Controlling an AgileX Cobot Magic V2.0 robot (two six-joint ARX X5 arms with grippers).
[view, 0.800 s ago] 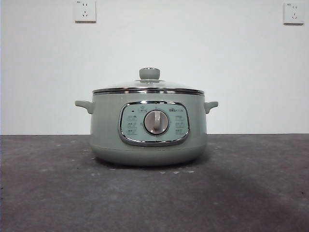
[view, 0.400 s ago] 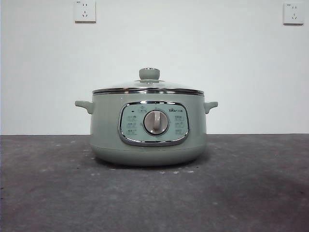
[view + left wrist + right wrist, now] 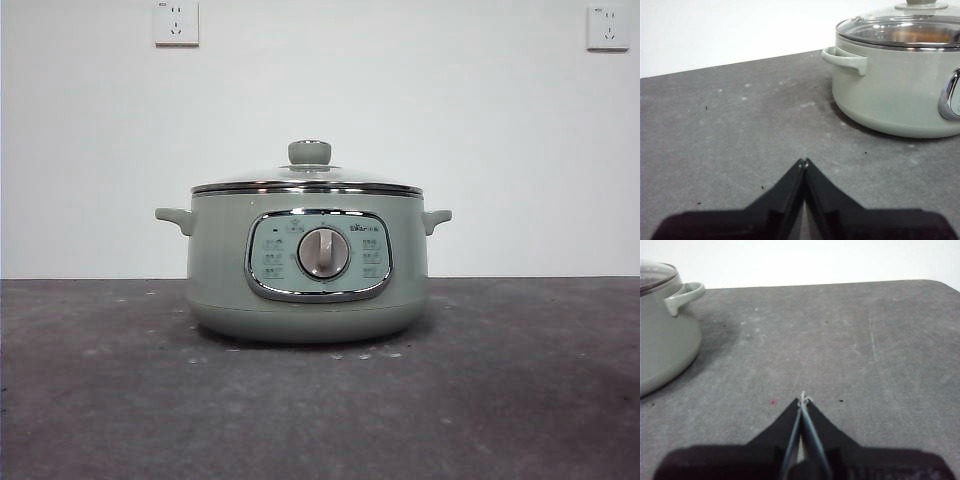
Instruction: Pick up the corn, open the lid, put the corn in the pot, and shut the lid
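Observation:
The pale green pot stands in the middle of the table with the glass lid seated on its rim, knob upright. In the left wrist view an orange-yellow blur shows through the lid; I cannot tell whether it is the corn. My left gripper is shut and empty over bare table, apart from the pot and its side handle. On the pot's other side, my right gripper is also shut and empty. Neither arm shows in the front view.
The dark grey table runs wide on both sides of the pot, and its rounded far corner shows in the right wrist view. A white wall with two sockets stands behind the table.

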